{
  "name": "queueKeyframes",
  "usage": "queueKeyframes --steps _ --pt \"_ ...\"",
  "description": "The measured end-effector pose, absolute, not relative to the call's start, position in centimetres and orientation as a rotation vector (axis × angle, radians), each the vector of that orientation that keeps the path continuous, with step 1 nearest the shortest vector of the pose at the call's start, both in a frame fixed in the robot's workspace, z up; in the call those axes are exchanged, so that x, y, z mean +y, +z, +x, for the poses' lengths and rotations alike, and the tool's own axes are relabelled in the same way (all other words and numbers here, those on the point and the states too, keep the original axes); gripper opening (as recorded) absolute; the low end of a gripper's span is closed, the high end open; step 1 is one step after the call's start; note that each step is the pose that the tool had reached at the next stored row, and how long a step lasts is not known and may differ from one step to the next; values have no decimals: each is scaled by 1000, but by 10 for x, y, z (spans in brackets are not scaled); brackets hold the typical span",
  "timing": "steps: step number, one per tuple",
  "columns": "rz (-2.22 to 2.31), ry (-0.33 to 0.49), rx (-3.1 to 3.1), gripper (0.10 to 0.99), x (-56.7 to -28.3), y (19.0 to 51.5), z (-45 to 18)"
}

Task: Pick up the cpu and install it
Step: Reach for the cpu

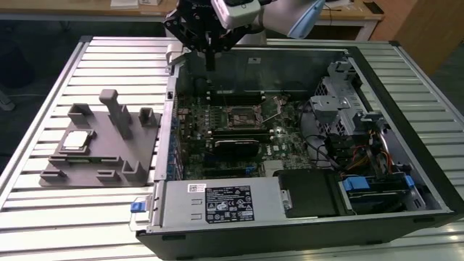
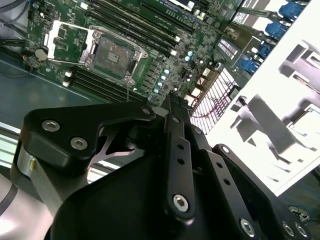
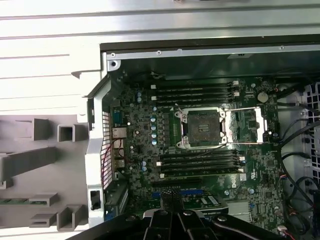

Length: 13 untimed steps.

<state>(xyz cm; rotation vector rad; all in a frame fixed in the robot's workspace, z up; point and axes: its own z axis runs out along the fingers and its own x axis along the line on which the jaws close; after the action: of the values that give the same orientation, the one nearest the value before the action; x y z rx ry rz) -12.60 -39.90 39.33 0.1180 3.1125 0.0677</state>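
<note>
**A:** Where do we have the cpu (image 1: pixel 76 140)?

**B:** In the exterior view it lies flat on the grey fixture (image 1: pixel 108 163), at the frame's left middle. That puts it outside the case (image 1: pixel 290 231) and well apart from our gripper (image 1: pixel 210 66). Its silver top faces up, with a thin tan rim around it.

**A:** And the gripper?

**B:** It hangs at the top centre of that view, over the far wall of the case. We see the fingers (image 2: pixel 176 145) pressed together to a single thin tip with nothing between them, and both wrist views agree.

**A:** What of the socket (image 1: pixel 242 115)?

**B:** It sits near the middle of the board, open and empty, with its metal frame flipped to one side. We see no chip in it, so by our reading the install has not begun.

**A:** How do we think the cpu will handle?

**B:** We judge it light, thin and quite stiff, so it should not flex. The metal top looks slick, so a hold on the face seems poor. Two opposite edges of the rim look like the place to grip, with a gentle squeeze. We reckon the underside is delicate, and a drop or a tilted seating could harm it.

**A:** Is there room at those edges?

**B:** We cannot tell how far it stands proud of the fixture.
</note>
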Motion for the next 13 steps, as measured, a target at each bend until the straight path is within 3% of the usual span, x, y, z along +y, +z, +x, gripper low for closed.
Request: queueKeyframes --steps 13 --pt "118 68 3113 106 -399 393 -141"
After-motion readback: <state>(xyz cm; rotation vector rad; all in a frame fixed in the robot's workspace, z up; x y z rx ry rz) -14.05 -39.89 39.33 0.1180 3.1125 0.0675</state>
